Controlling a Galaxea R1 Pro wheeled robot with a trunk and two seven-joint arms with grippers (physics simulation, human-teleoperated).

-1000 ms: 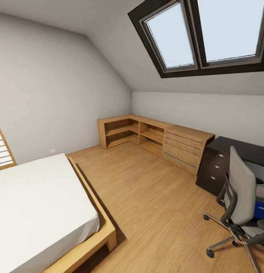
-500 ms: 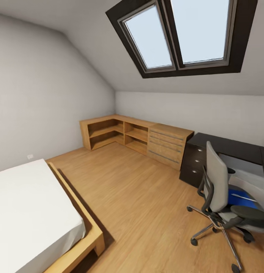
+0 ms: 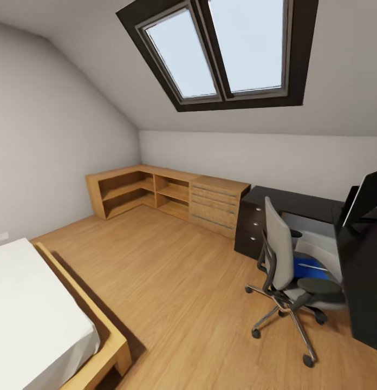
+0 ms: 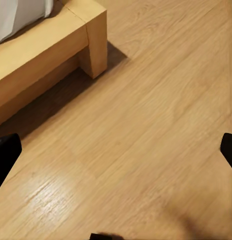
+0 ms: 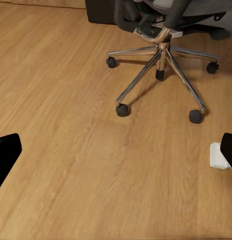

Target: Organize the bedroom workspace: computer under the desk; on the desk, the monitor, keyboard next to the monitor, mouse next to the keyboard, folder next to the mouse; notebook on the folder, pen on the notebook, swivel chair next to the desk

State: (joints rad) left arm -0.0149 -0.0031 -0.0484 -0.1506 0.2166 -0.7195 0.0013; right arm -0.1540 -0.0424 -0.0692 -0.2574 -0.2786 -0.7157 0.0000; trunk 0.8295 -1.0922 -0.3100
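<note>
Facing the grey-backed swivel chair with its metal star base, the robot stands well apart from it across the light wood plank floor. The flat bright blue folder lies on the chair's seat, between the backrest and the matte black L-shaped desk, to the robot's right and ahead. The right arm looks nearer: the right gripper hangs low over the floor, its fingers spread wide and empty, with the chair's castors ahead of it. The left gripper is likewise spread and empty, beside the wood-framed bed.
</note>
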